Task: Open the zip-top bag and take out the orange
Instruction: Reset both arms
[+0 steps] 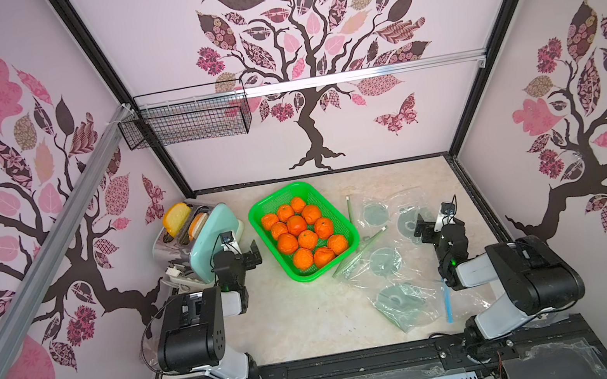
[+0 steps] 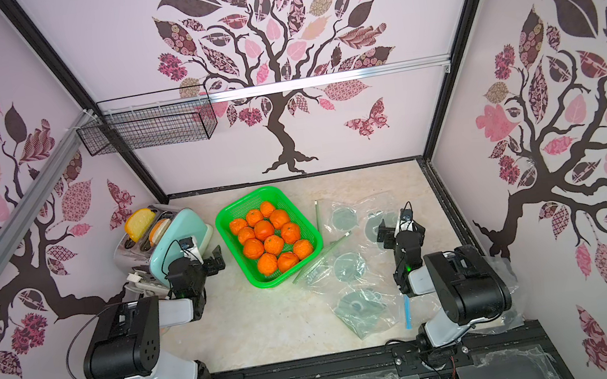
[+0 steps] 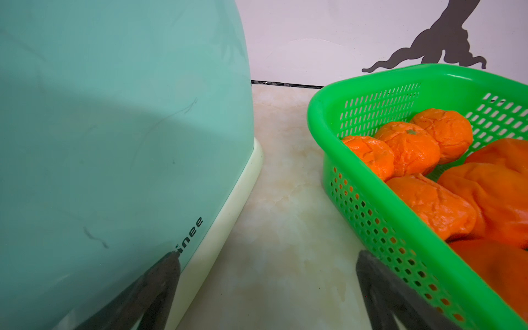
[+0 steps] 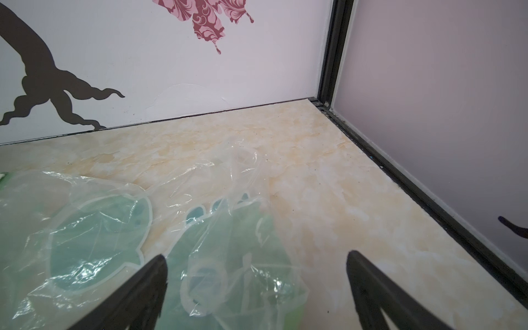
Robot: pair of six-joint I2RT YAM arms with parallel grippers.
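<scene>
Oranges are filling the basket; my left claw is hovering open between it and the toaster, my right claw gaping empty over bags.

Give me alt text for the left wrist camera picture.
The open left gripper reaches over a marble-look tabletop, between a mint-green toaster and a green basket of oranges. A wall with a tree decal stands behind.

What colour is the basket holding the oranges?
Bright green; the basket shows best in the left wrist view.
</scene>
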